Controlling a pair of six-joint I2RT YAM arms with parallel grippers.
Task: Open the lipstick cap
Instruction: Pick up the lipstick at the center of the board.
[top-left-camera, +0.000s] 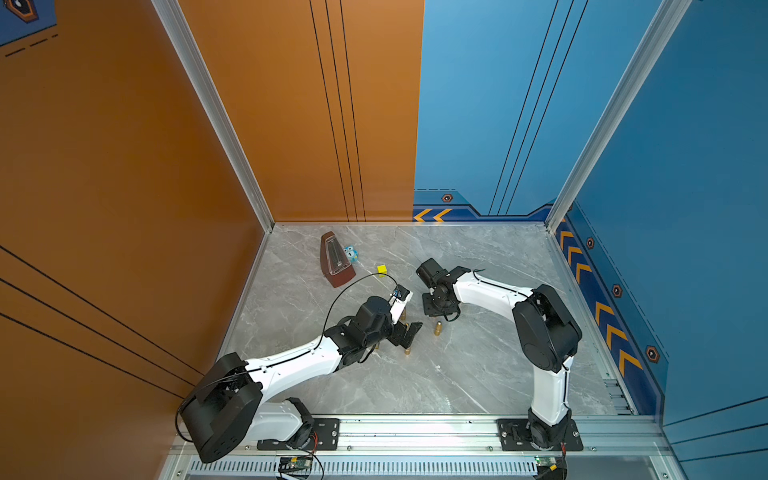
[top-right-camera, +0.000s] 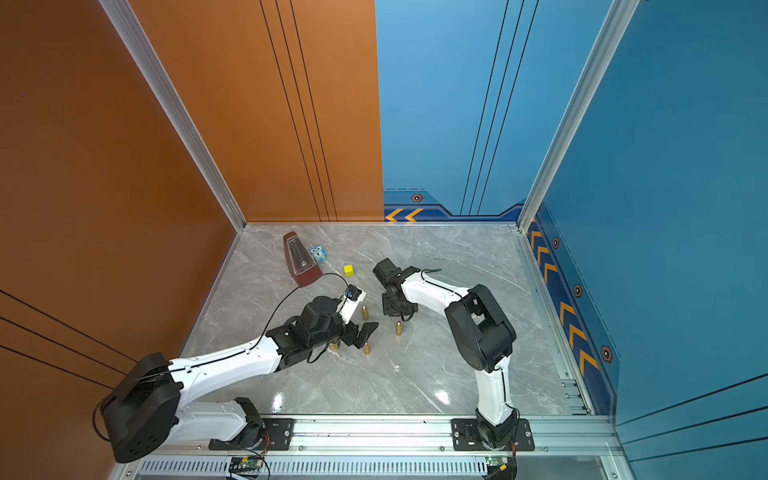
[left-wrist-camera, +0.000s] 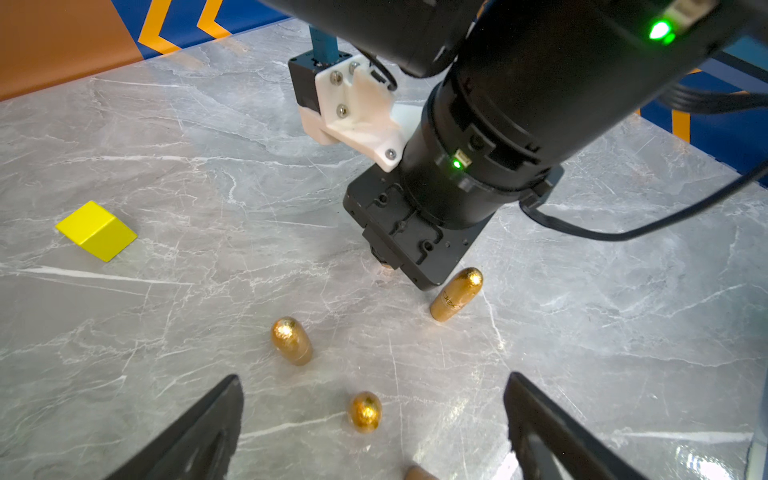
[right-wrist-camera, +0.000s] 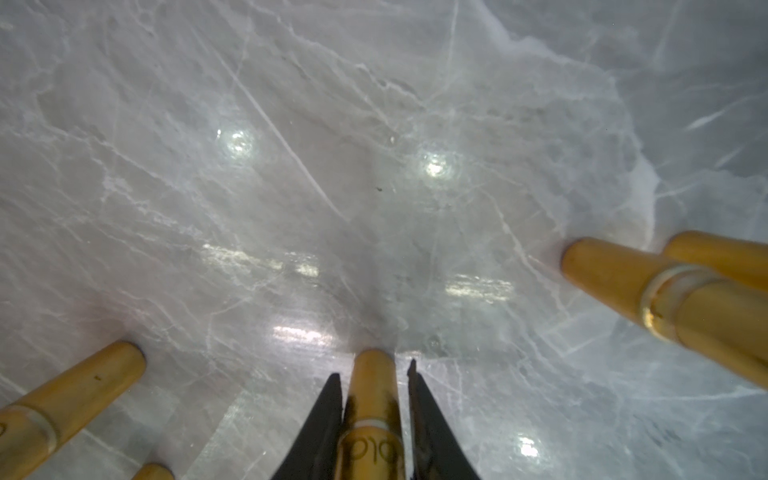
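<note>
Several gold lipsticks stand upright mid-table. My right gripper (top-left-camera: 436, 307) points straight down over one of them, which it hides in both top views. In the right wrist view that lipstick (right-wrist-camera: 370, 399) stands between the black fingers (right-wrist-camera: 324, 415). They are closing in on its sides across the pale ring below the lettered cap (right-wrist-camera: 370, 455), so my right gripper (right-wrist-camera: 373, 370) is not yet shut on it. My left gripper (top-left-camera: 409, 334) hovers open nearby. A free lipstick (left-wrist-camera: 365, 411) stands on the marble between its wide-spread fingers (left-wrist-camera: 208, 428), untouched.
More lipsticks stand close by (left-wrist-camera: 456, 294) (left-wrist-camera: 291, 340) (top-left-camera: 437, 328) (right-wrist-camera: 75, 386) (right-wrist-camera: 648, 286). A yellow cube (top-left-camera: 382, 270), a brown metronome (top-left-camera: 336, 262) and a small blue block (top-left-camera: 351, 252) sit toward the back left. Walls enclose the table on three sides.
</note>
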